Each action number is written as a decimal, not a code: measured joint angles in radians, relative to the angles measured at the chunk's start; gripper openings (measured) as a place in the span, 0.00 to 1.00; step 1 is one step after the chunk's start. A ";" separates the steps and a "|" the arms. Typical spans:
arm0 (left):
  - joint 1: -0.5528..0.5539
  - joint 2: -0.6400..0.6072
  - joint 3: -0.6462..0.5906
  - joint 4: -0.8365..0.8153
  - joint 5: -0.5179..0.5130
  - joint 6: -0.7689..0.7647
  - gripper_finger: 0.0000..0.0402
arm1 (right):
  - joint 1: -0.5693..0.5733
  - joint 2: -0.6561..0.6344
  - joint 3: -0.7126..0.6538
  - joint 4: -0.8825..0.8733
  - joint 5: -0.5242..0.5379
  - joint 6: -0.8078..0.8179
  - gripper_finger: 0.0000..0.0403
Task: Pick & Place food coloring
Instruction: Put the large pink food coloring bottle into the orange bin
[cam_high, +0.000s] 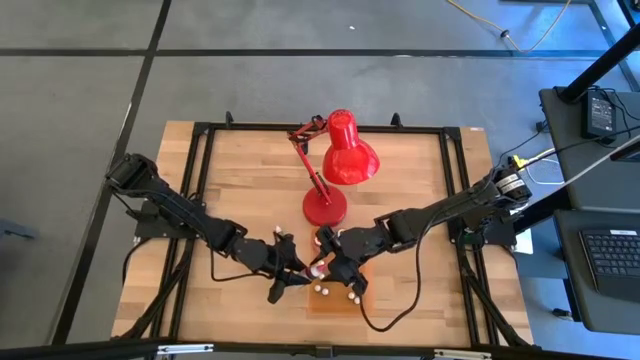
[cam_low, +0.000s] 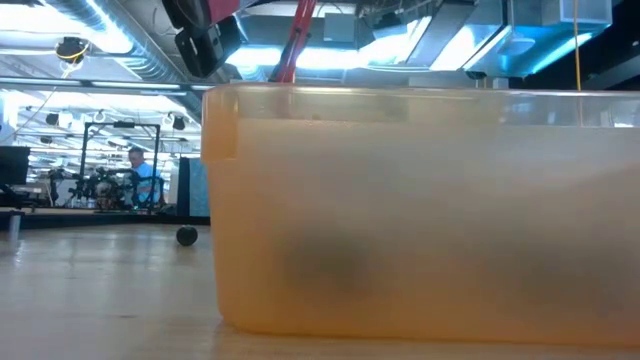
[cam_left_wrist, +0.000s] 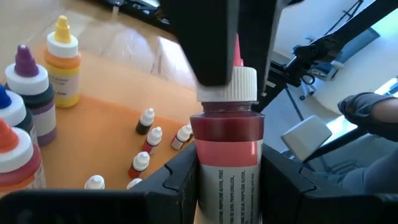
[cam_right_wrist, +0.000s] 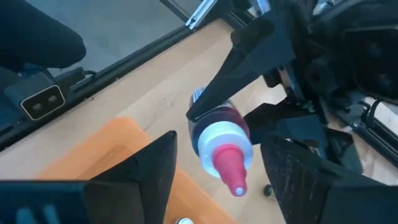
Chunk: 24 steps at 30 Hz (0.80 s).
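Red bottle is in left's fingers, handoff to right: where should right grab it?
Probably the white collar just under the pink tip of the red bottle. The left gripper covers the body, and the cap end points at the open right gripper, so come in tip-first.

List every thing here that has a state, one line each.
Red bottle: capped, tilted, clamped in left gripper.
Right gripper: open, facing the bottle's red tip.
Small bottles: capped, standing in orange tray.
Yellow bottle: capped, upright.
Red lamp: standing on table.
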 joint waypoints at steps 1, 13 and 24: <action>0.000 0.000 0.000 0.005 0.000 0.005 0.31 | 0.000 0.003 0.000 0.000 0.000 0.000 0.57; 0.000 0.000 0.000 0.033 0.015 -0.001 0.31 | -0.001 0.015 0.000 0.004 -0.001 -0.003 0.42; -0.001 -0.001 0.000 0.028 0.018 0.001 0.31 | 0.000 0.015 -0.001 0.016 -0.005 -0.003 0.33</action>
